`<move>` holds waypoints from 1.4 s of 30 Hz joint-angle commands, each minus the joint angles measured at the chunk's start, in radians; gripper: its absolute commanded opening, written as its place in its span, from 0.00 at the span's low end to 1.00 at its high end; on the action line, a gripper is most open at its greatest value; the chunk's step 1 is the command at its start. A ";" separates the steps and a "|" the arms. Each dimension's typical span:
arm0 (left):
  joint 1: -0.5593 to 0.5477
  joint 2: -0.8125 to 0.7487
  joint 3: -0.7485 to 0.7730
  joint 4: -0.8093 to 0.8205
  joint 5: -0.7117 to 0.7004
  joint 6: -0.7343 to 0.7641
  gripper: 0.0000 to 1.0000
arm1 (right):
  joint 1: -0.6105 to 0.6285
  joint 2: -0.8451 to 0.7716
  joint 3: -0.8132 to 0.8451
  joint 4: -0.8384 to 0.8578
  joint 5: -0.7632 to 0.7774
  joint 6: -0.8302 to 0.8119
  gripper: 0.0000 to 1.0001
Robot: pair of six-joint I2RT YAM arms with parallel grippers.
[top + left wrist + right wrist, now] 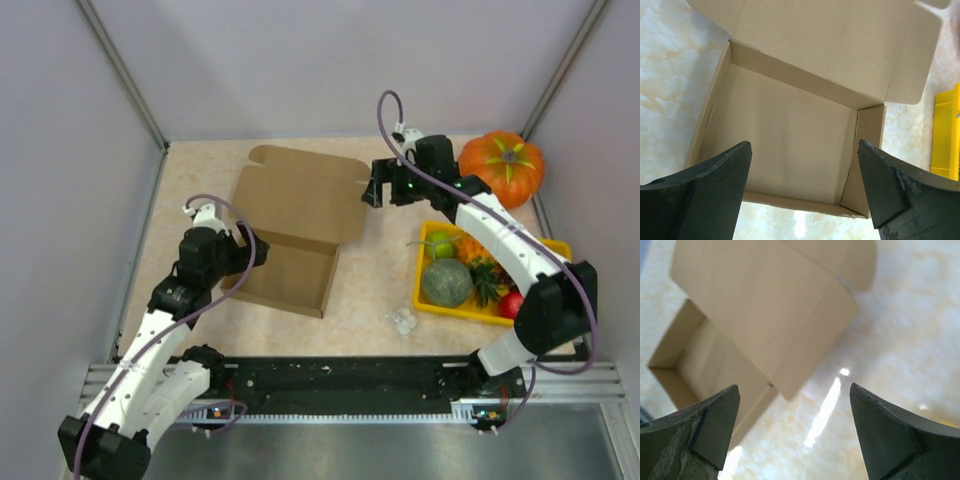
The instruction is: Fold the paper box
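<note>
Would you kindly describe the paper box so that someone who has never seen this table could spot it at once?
Look at the beige table: left of its centre lies the paper box. It is plain brown cardboard, a shallow open tray with its lid flap open toward the back wall, unlike the yellow tray and the orange pumpkin on the right.

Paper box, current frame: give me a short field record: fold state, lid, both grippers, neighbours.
box: paper box, base walls standing
lid: lid open, not closed over base
left gripper: left gripper open, at base's left side, empty
right gripper: right gripper open, near lid's right edge, empty
nearby: yellow tray with produce, pumpkin, right of box
</note>
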 commanded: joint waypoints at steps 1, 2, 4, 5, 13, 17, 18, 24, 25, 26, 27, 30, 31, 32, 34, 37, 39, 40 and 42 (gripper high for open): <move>0.003 0.089 -0.017 0.118 0.049 0.012 0.89 | 0.060 -0.258 -0.112 -0.194 0.351 0.033 0.92; 0.003 0.102 -0.026 0.134 0.063 0.000 0.86 | 0.085 -0.286 -0.190 -0.211 0.381 0.016 0.92; 0.003 0.102 -0.035 0.143 0.031 -0.023 0.86 | 0.195 -0.335 -0.277 -0.246 0.438 0.016 0.92; 0.003 0.093 -0.055 0.148 -0.019 -0.048 0.87 | 0.236 -0.370 -0.363 -0.254 0.432 0.029 0.92; 0.141 0.218 0.015 0.080 -0.095 -0.069 0.98 | 0.441 -0.341 -0.585 -0.323 0.562 0.204 0.87; 0.222 0.356 0.083 0.051 0.049 -0.033 0.98 | 0.445 -0.248 -0.565 -0.355 0.563 0.258 0.82; 0.241 0.367 0.077 0.055 0.062 -0.037 0.98 | 0.450 -0.229 -0.565 -0.352 0.568 0.266 0.81; 0.275 0.358 -0.008 0.158 0.070 -0.048 0.98 | 0.516 -0.171 -0.569 -0.305 0.576 0.299 0.75; 0.281 0.366 -0.014 0.167 0.094 -0.046 0.98 | 0.514 -0.168 -0.572 -0.301 0.579 0.302 0.74; 0.287 0.373 -0.021 0.174 0.109 -0.045 0.98 | 0.516 -0.162 -0.575 -0.297 0.588 0.304 0.69; 0.287 0.384 -0.025 0.180 0.126 -0.045 0.98 | 0.516 -0.159 -0.575 -0.286 0.599 0.303 0.57; 0.287 0.412 -0.040 0.172 0.168 -0.055 0.98 | 0.520 -0.182 -0.563 -0.284 0.640 0.303 0.38; 0.287 0.397 -0.054 0.192 0.180 -0.059 0.98 | 0.527 -0.197 -0.556 -0.280 0.648 0.299 0.36; 0.287 0.389 -0.083 0.204 0.219 -0.068 0.98 | 0.527 -0.217 -0.531 -0.274 0.651 0.292 0.35; 0.287 0.370 -0.109 0.213 0.267 -0.083 0.97 | 0.527 -0.257 -0.485 -0.252 0.642 0.280 0.31; 0.287 0.341 -0.176 0.272 0.384 -0.152 0.95 | 0.527 -0.286 -0.372 -0.237 0.611 0.255 0.29; 0.287 0.311 -0.230 0.309 0.440 -0.195 0.94 | 0.525 -0.288 -0.283 -0.217 0.556 0.237 0.27; 0.287 0.270 -0.236 0.301 0.442 -0.201 0.94 | 0.527 -0.278 -0.251 -0.208 0.525 0.229 0.27; 0.287 0.217 -0.238 0.249 0.435 -0.197 0.94 | 0.528 -0.260 -0.174 -0.154 0.417 0.221 0.28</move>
